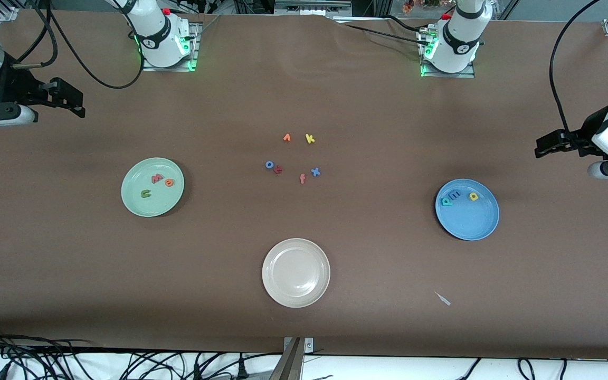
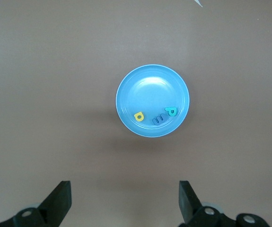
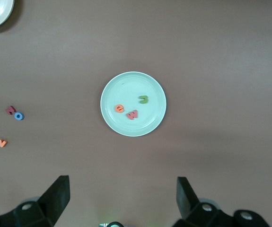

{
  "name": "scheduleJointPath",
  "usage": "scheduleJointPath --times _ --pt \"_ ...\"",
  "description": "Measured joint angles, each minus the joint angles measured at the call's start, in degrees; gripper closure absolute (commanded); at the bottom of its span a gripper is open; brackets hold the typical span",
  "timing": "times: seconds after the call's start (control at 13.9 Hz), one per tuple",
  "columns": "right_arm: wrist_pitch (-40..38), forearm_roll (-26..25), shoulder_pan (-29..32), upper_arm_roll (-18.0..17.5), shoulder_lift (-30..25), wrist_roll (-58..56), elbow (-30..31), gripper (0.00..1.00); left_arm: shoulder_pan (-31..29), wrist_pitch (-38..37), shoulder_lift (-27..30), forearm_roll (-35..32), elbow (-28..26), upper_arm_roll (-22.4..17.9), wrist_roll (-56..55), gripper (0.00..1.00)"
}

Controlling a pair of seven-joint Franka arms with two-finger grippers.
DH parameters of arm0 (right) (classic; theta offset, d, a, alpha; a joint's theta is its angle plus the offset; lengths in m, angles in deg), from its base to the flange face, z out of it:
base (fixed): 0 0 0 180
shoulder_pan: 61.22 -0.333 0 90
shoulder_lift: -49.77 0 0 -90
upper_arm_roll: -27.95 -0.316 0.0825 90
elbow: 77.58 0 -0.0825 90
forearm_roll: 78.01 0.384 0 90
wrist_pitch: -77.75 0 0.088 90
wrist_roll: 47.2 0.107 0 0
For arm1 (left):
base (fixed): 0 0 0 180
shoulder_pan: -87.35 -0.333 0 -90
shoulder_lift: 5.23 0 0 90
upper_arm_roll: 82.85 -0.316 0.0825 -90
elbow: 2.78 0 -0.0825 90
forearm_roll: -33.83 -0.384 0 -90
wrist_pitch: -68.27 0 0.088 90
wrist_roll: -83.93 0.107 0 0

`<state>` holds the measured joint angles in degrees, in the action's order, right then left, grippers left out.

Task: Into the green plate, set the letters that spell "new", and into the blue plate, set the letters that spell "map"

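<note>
The green plate [image 1: 148, 208] [image 3: 126, 87] holds a green "n" [image 1: 146, 193] [image 3: 144, 99], an orange-red "e" [image 1: 169, 182] [image 3: 119, 109] and a salmon "w" [image 1: 157, 178] [image 3: 132, 114]. In the blue plate [image 1: 470, 221] [image 2: 143, 82] lie a teal "p" [image 1: 447, 201] [image 2: 171, 111], a blue "m" [image 1: 456, 195] [image 2: 158, 119] and a yellow "a" [image 1: 474, 196] [image 2: 139, 116]. My right gripper [image 1: 74, 103] [image 3: 122, 196] hangs open and empty over bare table at its arm's end. My left gripper [image 1: 544, 145] [image 2: 125, 198] does the same at its own end.
Loose letters lie mid-table: an orange "v" [image 1: 286, 138], yellow "k" [image 1: 310, 139], blue "o" [image 1: 269, 164], a dark red letter [image 1: 277, 169], salmon "f" [image 1: 302, 179], blue "x" [image 1: 315, 171]. A cream-white plate [image 1: 296, 295] sits nearer the camera. A small white scrap [image 1: 443, 298] lies beside it.
</note>
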<state>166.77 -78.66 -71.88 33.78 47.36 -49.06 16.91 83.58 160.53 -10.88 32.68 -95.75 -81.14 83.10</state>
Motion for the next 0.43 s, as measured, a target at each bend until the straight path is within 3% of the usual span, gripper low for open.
scheduleJointPath --times 0.43 --pt "0.23 0.0 -0.08 -0.77 0.87 0.0 -0.81 0.0 0.0 0.0 -0.01 0.0 0.0 0.0 0.0 0.0"
